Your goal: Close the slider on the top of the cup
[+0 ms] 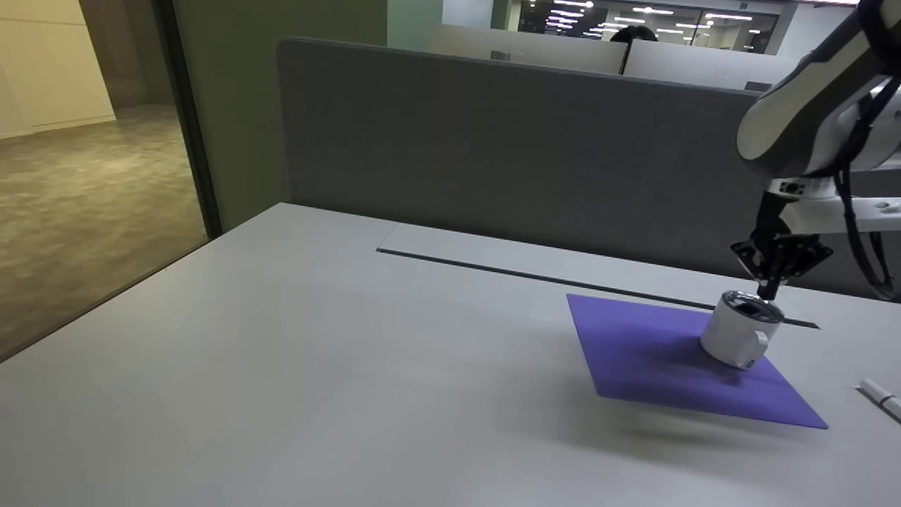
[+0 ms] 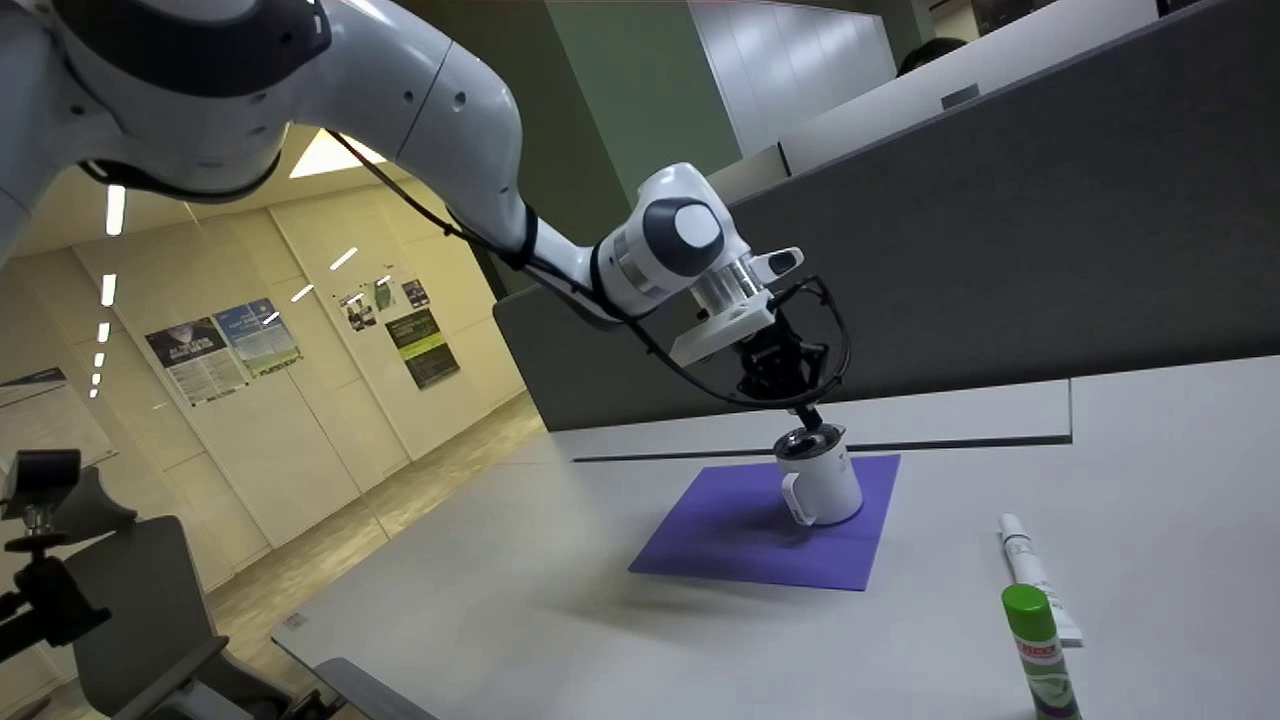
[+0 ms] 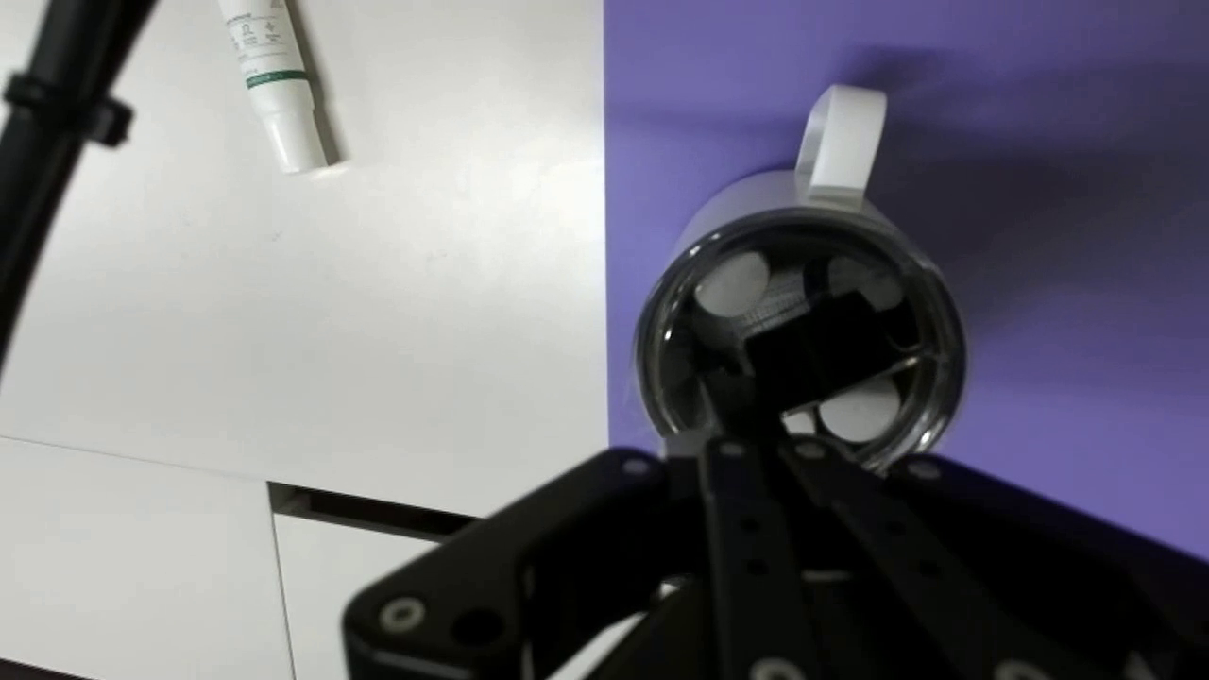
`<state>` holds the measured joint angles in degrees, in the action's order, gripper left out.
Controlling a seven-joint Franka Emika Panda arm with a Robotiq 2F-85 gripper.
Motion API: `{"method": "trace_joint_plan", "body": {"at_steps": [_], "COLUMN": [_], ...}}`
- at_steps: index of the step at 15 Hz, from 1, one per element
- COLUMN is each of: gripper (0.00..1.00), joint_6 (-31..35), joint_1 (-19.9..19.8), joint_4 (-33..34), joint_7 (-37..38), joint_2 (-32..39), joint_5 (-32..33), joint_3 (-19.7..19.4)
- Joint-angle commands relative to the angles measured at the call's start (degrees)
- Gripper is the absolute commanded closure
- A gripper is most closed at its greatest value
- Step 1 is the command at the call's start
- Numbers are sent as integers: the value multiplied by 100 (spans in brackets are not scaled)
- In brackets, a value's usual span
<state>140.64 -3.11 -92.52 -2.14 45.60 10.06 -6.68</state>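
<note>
A white cup [image 1: 728,339] with a handle stands upright in both exterior views [image 2: 830,492]. Its round see-through lid [image 3: 661,312] fills the middle of the wrist view. A black block that looks like the slider [image 3: 826,345] lies across the lid, with light round patches around it. My gripper [image 1: 769,290] points down at the lid's near part, its fingers together with nothing visible between them. In an exterior view the fingertips [image 2: 808,418] seem to touch or nearly touch the lid. In the wrist view the fingertips [image 3: 746,416] overlap the slider's near end; contact is unclear.
The cup stands on a purple sheet [image 1: 633,352] on the white table [image 1: 317,338]. A white tube [image 2: 1030,565] and a green-capped bottle [image 2: 1040,650] are off to the side. A grey partition [image 1: 493,155] runs behind the table, with a dark slot [image 2: 680,454] in front of it.
</note>
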Motion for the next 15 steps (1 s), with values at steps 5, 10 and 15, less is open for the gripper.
{"method": "trace_joint_plan", "body": {"at_steps": [5,10,15], "gripper": [100,100,100], "joint_6": [-94,-81,-313], "joint_1": [50,-33,-329], "joint_4": [117,175,260], "joint_7": [58,-53,-528], "joint_2": [166,236,273], "joint_5": [3,-120,-507], "joint_3": [-4,130,491]}}
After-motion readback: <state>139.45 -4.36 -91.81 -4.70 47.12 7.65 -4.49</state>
